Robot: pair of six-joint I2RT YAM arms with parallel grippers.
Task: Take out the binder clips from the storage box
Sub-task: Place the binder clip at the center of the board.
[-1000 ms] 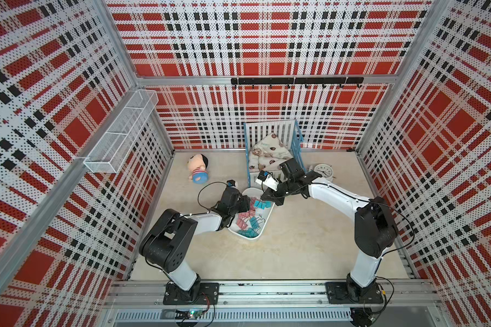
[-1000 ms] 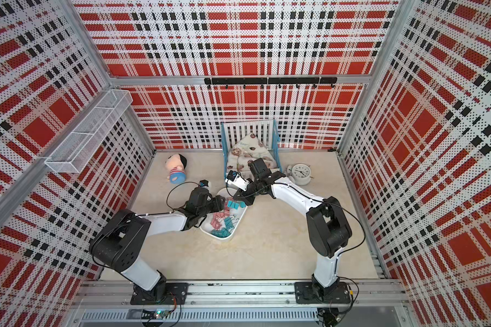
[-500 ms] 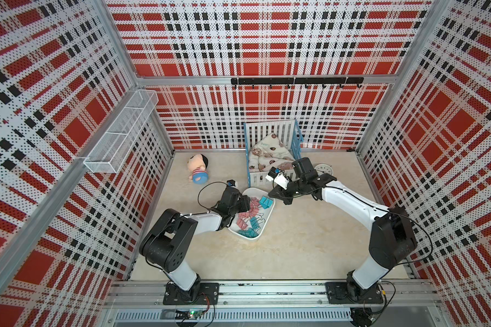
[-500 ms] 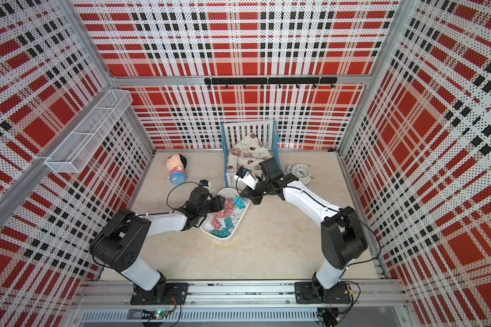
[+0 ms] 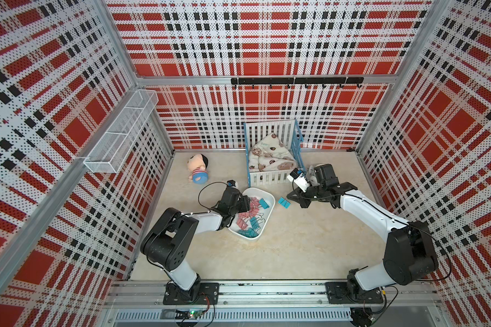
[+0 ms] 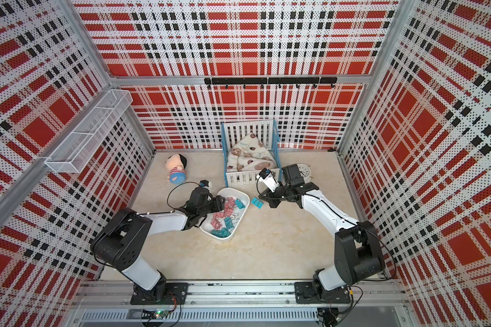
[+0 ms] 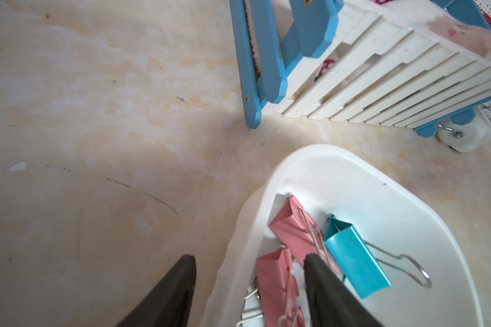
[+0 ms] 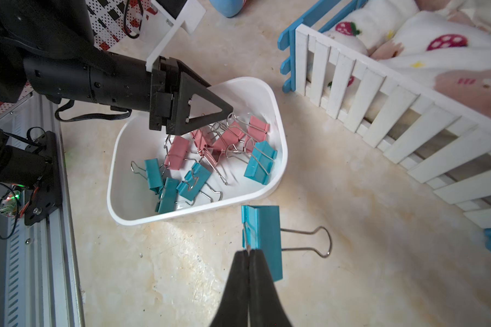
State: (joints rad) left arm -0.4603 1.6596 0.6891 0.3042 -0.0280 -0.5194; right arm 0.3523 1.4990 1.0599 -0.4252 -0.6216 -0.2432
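right wrist alone: right gripper (image 8: 248,252) pinched shut on the thin wire loop of a teal clip (image 8: 264,232). left wrist alone: left gripper (image 7: 250,257) parted astride the smooth white storage box (image 7: 352,175) wall.

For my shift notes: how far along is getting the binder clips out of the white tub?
Done: none set down yet. In hand: the right gripper is shut on the wire handle of one teal-blue metal binder clip, outside the white plastic storage box. Remaining: at least eight pink and teal clips inside, where the open left gripper straddles the wall.
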